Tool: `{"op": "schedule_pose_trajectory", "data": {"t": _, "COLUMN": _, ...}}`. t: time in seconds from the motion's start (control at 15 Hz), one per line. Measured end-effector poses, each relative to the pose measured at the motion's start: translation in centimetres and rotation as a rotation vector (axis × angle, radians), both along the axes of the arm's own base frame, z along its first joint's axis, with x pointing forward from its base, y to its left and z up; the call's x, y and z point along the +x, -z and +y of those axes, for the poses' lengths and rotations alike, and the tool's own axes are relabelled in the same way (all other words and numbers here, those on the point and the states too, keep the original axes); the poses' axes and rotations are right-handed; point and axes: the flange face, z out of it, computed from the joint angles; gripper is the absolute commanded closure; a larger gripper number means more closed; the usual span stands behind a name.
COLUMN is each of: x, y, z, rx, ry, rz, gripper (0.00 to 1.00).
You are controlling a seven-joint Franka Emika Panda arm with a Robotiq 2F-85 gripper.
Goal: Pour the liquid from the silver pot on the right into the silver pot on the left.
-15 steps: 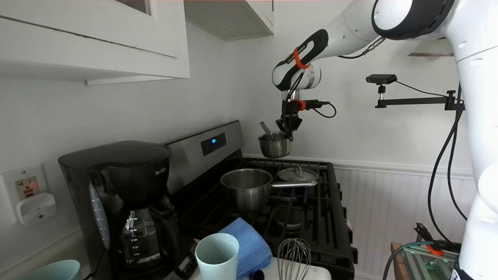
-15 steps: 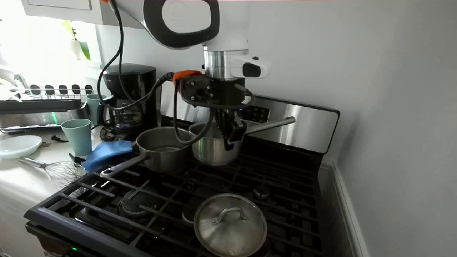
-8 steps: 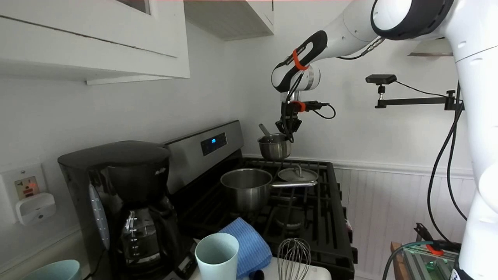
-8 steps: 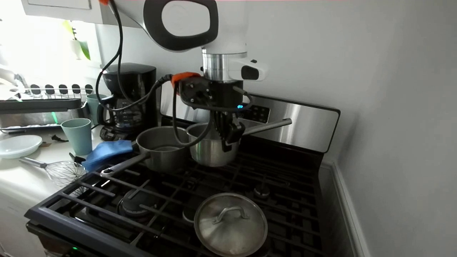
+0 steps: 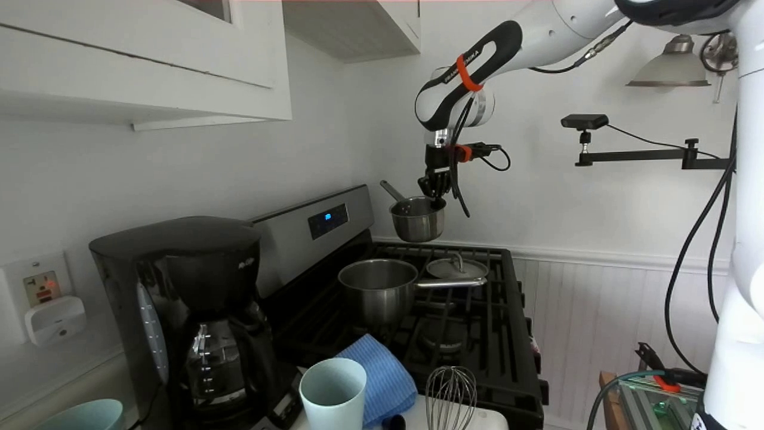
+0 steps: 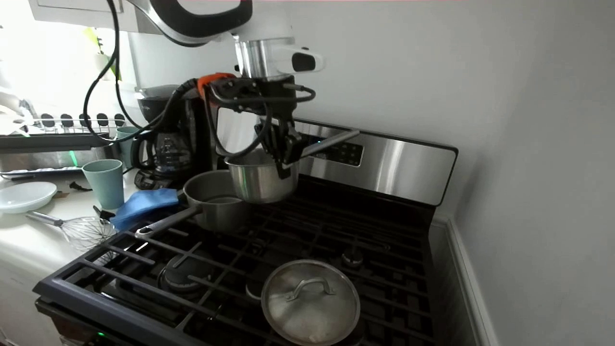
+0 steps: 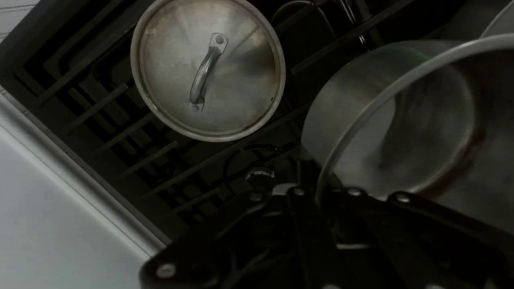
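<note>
Clamping the raised pot point(image 6: 252, 183) at one side, the tool point(image 6: 281, 167) holds it aloft, its handle point(image 6: 331, 143) pointing away from the receiving pot point(image 5: 379, 298), which sits lower and near, toward the coffee maker point(image 5: 200, 266).
</note>
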Motion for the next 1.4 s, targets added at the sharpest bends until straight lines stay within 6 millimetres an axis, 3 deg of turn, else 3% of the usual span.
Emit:
{"op": "schedule_pose_trajectory", "data": {"t": 0.27, "x": -0.5, "y": -1.7, "z": 4.6, "rx": -0.112, "ry": -0.121, "rz": -0.017, "gripper": 0.98}}
{"op": "schedule_pose_trajectory", "data": {"t": 0.73, "x": -0.5, "y": -1.5, "z": 11.7, "rx": -0.289, "ry": -0.238, "rz": -0.111, "gripper": 0.98}}
{"op": "schedule_pose_trajectory", "data": {"t": 1.4, "x": -0.1, "y": -1.0, "z": 17.1, "rx": -0.539, "ry": -0.316, "rz": -0.269, "gripper": 0.98}}
